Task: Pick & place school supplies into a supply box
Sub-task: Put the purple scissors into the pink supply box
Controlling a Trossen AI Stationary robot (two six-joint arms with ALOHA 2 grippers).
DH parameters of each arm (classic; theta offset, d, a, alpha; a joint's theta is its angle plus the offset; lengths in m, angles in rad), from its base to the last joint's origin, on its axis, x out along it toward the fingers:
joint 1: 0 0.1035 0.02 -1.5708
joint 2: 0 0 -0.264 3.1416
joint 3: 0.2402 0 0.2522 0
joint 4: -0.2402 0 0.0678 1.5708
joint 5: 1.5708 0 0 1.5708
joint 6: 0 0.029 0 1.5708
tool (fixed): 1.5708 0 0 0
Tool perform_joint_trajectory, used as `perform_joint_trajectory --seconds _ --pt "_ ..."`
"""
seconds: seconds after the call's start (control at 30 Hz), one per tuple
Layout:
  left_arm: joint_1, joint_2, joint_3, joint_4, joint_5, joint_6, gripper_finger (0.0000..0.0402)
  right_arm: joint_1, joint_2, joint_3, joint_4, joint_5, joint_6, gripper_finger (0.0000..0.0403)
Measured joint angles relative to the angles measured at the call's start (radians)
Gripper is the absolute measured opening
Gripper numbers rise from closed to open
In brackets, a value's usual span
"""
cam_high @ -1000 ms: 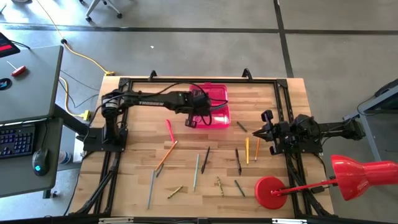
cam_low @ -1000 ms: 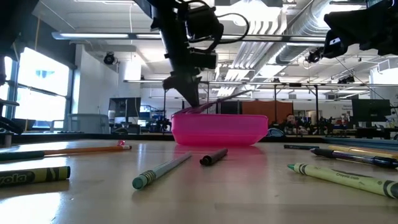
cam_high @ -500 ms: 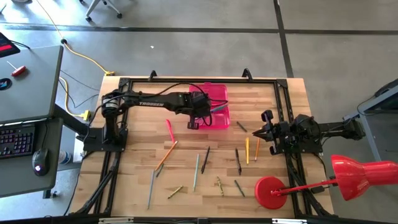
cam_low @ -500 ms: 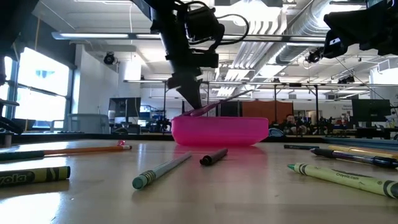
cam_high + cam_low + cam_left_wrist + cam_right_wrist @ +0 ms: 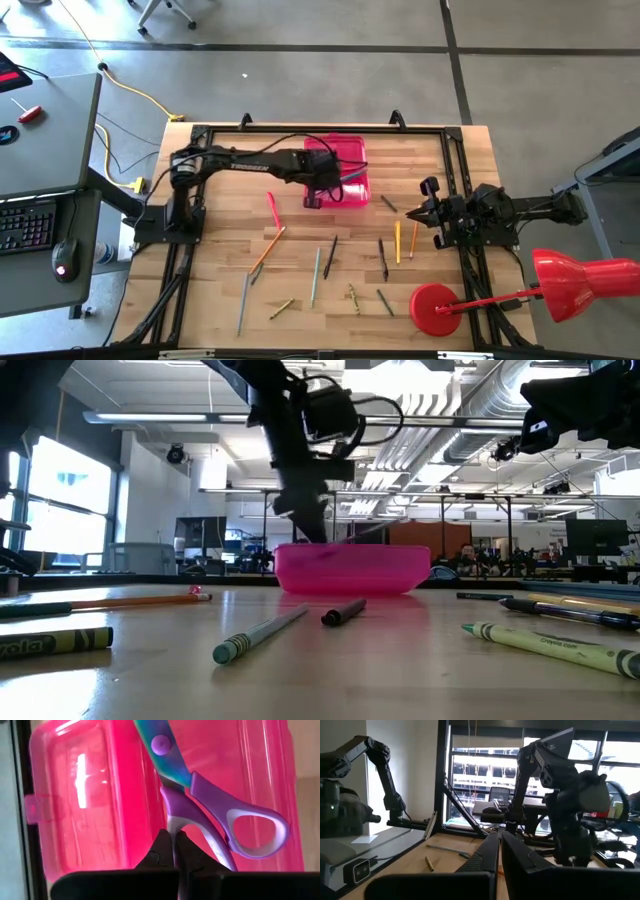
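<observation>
A pair of purple-handled scissors (image 5: 200, 800) hangs over the open pink supply box (image 5: 345, 170), pinched by one handle loop between the clenched fingers of the left gripper (image 5: 175, 851), with the blades' iridescent pivot end pointing away across the box's translucent floor. The box sits at the far middle of the wooden table (image 5: 220, 280), and from table height the left gripper (image 5: 305, 520) reaches down to just above its rim (image 5: 352, 570). The left arm stretches in from the table's left side to reach it. Loose pencils and pens lie scattered on the near half of the table, among them a pink one (image 5: 272, 209), an orange pencil (image 5: 266, 252), a grey-green pencil (image 5: 316, 276) and a dark pen (image 5: 330, 256), all well apart from the box. The right gripper (image 5: 418, 212) waits at the table's right side with its fingers pressed together on nothing, near a yellow pencil (image 5: 398, 241). A red lamp (image 5: 540, 290) with a round base stands at the near right corner.
</observation>
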Motion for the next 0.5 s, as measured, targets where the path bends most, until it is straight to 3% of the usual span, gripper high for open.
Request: perform_joint_trajectory --seconds 0.07,0.27,0.5 --pt "0.000 0.022 -0.006 -0.072 0.020 -0.002 0.0016 0.000 0.000 0.000 0.000 0.000 0.000 0.0000" --pt "0.000 0.094 -0.003 -0.043 0.025 -0.003 0.0017 0.000 -0.001 0.000 -0.004 0.000 0.000 0.0000" --pt "-0.001 0.103 0.010 -0.057 -0.036 -0.006 0.0038 0.000 0.000 0.000 -0.006 0.000 0.000 0.0000"
